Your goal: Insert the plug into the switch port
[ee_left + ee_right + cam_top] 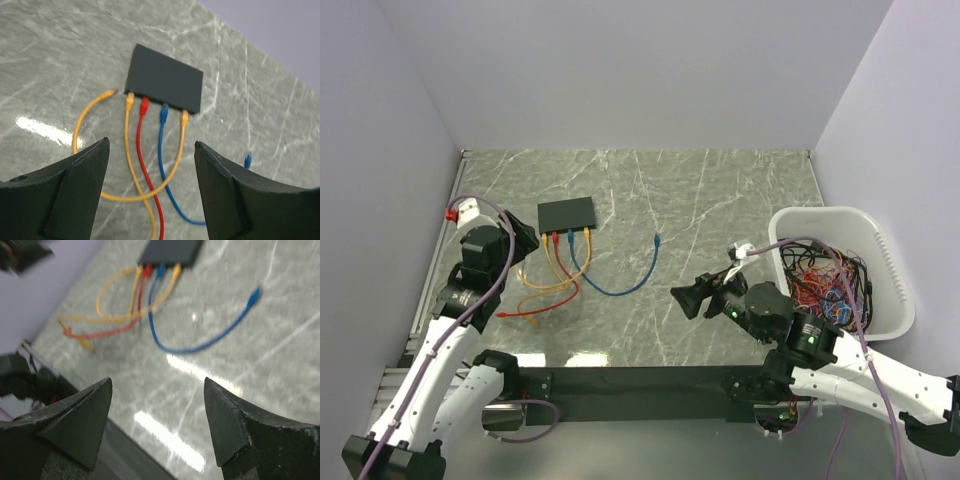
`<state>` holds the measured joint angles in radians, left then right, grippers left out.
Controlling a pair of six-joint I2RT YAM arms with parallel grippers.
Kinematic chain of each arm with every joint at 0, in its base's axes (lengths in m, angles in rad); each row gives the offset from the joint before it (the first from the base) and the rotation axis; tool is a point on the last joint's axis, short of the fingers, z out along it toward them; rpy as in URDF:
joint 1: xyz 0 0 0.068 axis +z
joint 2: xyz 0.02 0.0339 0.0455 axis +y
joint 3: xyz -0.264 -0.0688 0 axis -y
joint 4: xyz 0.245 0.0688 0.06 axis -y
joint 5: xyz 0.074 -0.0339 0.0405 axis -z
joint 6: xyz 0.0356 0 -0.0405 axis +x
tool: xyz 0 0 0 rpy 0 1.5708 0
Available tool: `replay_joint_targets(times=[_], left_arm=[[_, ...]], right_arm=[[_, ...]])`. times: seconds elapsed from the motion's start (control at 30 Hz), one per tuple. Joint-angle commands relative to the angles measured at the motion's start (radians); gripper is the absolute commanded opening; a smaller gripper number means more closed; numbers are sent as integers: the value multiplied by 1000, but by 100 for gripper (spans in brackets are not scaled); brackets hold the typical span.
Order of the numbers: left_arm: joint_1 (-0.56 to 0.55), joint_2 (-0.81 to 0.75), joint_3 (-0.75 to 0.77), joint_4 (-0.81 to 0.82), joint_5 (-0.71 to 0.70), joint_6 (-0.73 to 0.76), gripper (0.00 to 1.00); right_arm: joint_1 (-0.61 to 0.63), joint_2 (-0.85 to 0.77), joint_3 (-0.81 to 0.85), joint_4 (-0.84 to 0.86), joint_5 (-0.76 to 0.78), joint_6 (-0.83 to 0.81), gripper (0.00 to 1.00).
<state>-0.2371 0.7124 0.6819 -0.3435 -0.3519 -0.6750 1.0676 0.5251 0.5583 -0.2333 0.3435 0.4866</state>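
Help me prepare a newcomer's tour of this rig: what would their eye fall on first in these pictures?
Probably the black switch on the left part of the table, with yellow, red and blue coloured cables fanning from its near edge. Next comes the white tub at the right, crammed with tangled wires. The blue cable's free plug lies loose mid-table.

The switch (170, 250) is blurred and cut off by the right wrist view's top edge.
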Motion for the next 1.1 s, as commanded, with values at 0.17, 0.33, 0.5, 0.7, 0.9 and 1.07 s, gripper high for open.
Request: replay_joint_targets(times=[0.17,0.33,0.5,0.7,0.9,1.07], left_arm=[[-4,-19,156,-253,114,103,74],[-4,-99,108,-180,168,129,77],[-4,-73,111,-199,151,127,77],[-4,-59,111,-201,146,120,77],[-4,-82,104,-193,143,124,77],[-4,-87,107,-199,130,121,77]], right_arm=[[5,66,19,-138,-104,110,80],[6,16,35,-129,-123,83,81],[5,9,57,-141,-135,72,82],[6,1,57,-112,-162,83,82],[6,-10,17,-8,-244,76,82],[5,-14,5,48,-282,50,82]])
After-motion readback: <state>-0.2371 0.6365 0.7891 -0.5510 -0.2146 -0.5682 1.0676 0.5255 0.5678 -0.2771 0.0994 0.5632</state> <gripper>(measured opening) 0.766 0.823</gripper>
